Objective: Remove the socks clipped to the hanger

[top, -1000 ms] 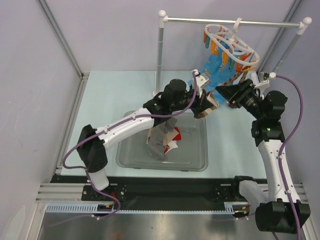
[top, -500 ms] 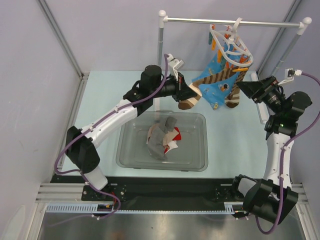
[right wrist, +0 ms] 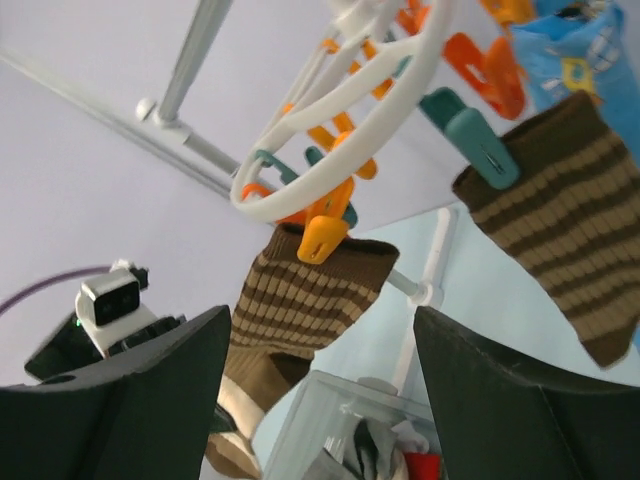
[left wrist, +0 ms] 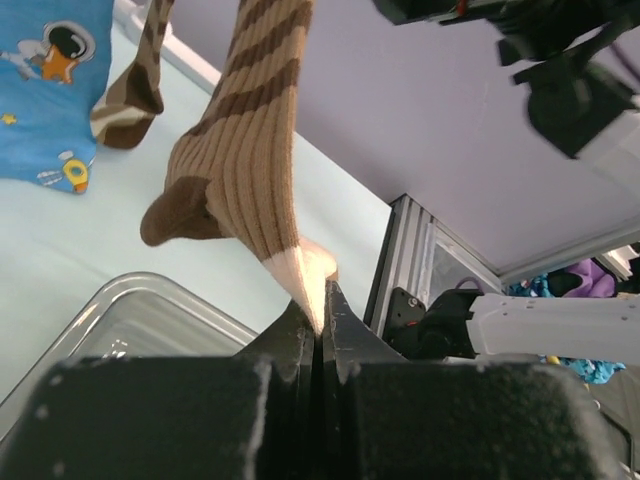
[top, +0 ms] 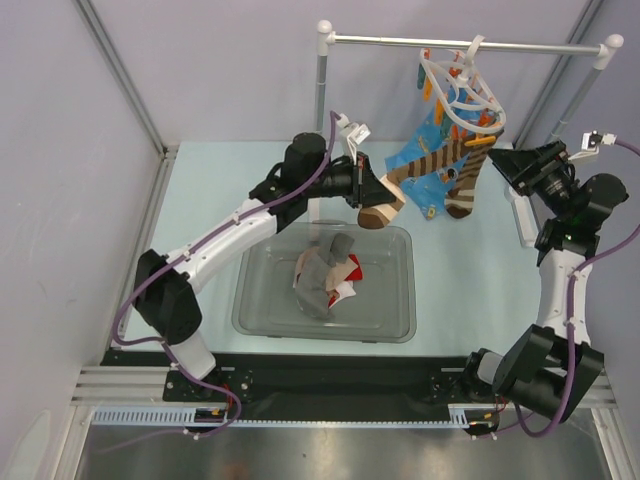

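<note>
L jaws clenched on striped sock [left wrist: 250,150] toe, cuff pegged to hanger [right wrist: 375,140]; R jaws released, right of hanger.

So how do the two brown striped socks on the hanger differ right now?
The held sock is pinched at its cream toe by the left gripper and pulled sideways; the free sock hangs straight down, untouched. The held sock hangs from an orange peg, the free sock from a teal peg. Both are brown-striped and clipped to the hanger.
</note>
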`<state>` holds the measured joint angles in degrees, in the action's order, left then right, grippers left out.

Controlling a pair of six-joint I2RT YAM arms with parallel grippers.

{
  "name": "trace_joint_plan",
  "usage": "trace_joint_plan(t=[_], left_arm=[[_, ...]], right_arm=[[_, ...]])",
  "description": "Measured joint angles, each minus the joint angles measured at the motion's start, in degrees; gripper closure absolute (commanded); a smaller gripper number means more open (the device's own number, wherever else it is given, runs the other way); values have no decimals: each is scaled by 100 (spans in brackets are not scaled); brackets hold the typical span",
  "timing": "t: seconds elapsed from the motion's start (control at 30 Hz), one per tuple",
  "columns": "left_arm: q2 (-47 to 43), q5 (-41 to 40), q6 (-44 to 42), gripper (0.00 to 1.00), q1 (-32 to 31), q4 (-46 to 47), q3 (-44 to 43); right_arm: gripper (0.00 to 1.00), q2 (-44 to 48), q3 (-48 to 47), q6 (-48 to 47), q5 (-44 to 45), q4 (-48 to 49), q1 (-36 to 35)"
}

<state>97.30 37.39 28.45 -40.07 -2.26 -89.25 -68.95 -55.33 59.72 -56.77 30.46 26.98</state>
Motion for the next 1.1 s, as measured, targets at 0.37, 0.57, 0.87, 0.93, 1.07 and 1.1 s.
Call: trace_joint_plan(t=[0.37,0.57,0.87,0.93,1.07,1.1], left_arm=[[251,-1093,-608,100,-599,-485,-74],[260,-2083,-1121,100,-1141,-562,-160],[280,-3145,-1727,100,-1692,-505,-186],[326,-3276,-1808,100,-1762,-448,-186],[577,-3366,-1899,100,-1832,-433,-291],[638,-3377,-1910,100,-1836,-431,-313]], right_arm=[[23,673,-1303,-1386,1882,-3639,-70],[25,675,-1563,-1759,2811,-4710,-404],[29,675,-1805,-1950,3451,-5224,-737],[29,675,-1847,-1954,3526,-5239,-866],[28,647,-1858,-1996,3593,-5169,-1167],[28,623,-1860,-1996,3589,-5134,-1220]])
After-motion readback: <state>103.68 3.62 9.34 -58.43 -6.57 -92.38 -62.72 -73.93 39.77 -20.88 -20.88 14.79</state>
